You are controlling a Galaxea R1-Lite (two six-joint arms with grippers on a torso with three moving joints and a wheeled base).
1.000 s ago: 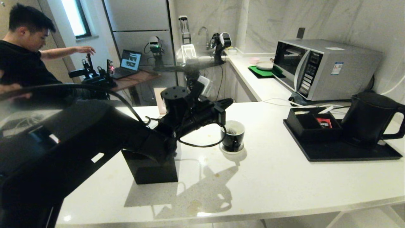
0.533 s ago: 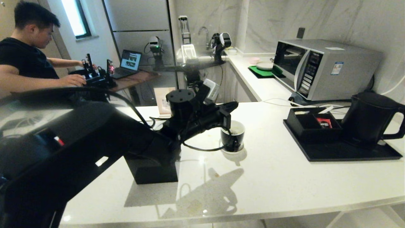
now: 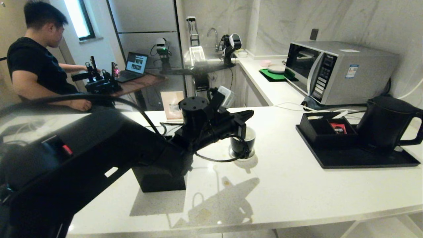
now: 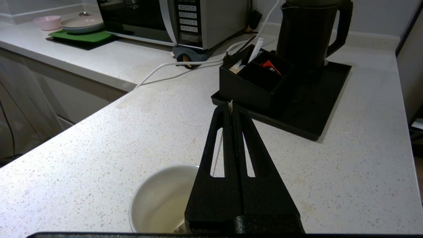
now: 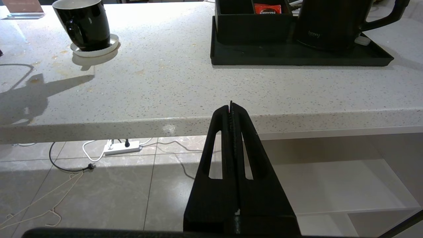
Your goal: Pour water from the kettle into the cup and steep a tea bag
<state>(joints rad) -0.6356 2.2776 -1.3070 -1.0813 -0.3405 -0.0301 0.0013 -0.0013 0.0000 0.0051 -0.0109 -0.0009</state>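
black box [image 3: 160, 178] beside cup [image 3: 243, 145], left gripper [image 3: 249, 114] above, kettle [image 3: 385, 124] on tray [image 3: 357, 158]

Microwave [image 3: 333, 67] (laptop [image 3: 134, 64] beyond)

White speckled counter [image 3: 297, 185] fills the foreground, glare and hard shadows across it. At two o'clock a silver microwave [image 3: 333, 71] sits against the marble-veined wall [image 3: 347, 23]. At twelve o'clock a faucet [image 3: 213, 34] rises over the far sink, with a green mat [image 3: 272, 74] and plates on the side counter at one o'clock. At ten o'clock a bright window [image 3: 77, 18] glows above a wooden desk with an open laptop [image 3: 134, 66], where a person [image 3: 36, 62] in a black shirt sits. Below the counter edge, pale floor tiles [image 5: 99, 185] carry a white power strip [image 5: 120, 147] and loose cords.
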